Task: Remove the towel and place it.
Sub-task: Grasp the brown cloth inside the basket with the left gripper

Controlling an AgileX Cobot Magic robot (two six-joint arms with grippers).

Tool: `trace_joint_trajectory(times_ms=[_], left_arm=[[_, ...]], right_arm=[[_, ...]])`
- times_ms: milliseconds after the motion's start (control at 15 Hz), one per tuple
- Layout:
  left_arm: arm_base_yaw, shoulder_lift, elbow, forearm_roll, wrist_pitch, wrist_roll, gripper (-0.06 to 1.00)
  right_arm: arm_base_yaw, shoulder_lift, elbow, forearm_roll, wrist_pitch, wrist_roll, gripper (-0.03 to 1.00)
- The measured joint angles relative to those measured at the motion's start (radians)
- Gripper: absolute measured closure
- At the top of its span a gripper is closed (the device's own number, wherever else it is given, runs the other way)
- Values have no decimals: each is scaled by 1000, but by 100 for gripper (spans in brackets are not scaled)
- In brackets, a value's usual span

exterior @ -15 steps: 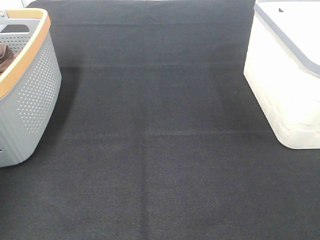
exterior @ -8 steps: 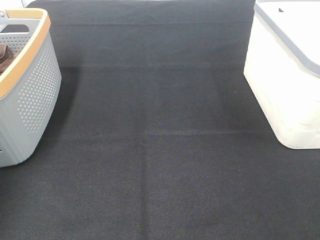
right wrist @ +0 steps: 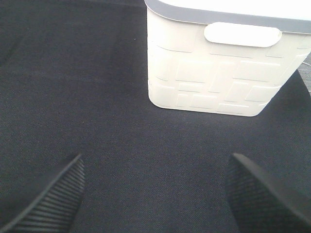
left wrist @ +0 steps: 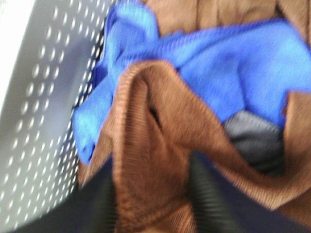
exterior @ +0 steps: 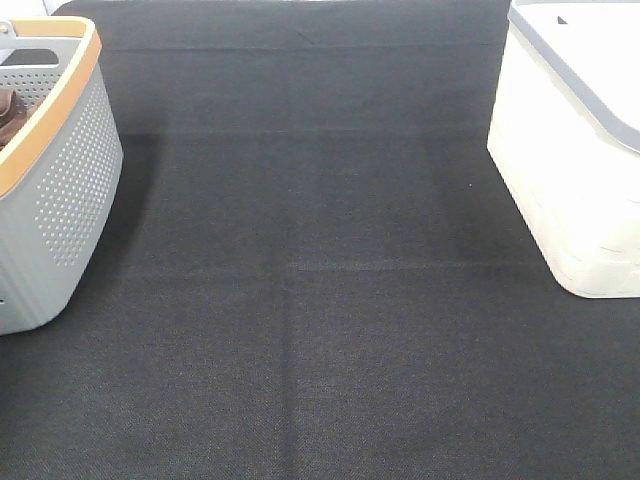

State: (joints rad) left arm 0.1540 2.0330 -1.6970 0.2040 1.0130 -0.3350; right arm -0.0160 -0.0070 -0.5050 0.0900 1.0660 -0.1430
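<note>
Exterior high shows nothing changed since before; left end effector (left wrist: 150, 187) clamps a towel (left wrist: 165, 121) fold between its fingers, right end effector (right wrist: 155, 170) gapes wide, empty.

Black woven surface (exterior: 320, 300) throughout; soft, even light.

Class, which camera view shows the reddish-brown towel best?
The left wrist view: the towel fills it, a fold between the fingers of the left tool, beside a blue cloth. The exterior high view shows only a dark brown scrap inside the grey basket, perhaps not the towel. The right wrist view shows none.
</note>
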Motion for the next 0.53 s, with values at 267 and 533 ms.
trace_joint_trajectory(times_ms=[267,533], left_arm=[[0,0,0,3,1,12,94],[0,-49,-26,-3,35,90,94]], right_arm=[[0,0,0,0,0,0,21],[0,0,0,0,0,0,21]])
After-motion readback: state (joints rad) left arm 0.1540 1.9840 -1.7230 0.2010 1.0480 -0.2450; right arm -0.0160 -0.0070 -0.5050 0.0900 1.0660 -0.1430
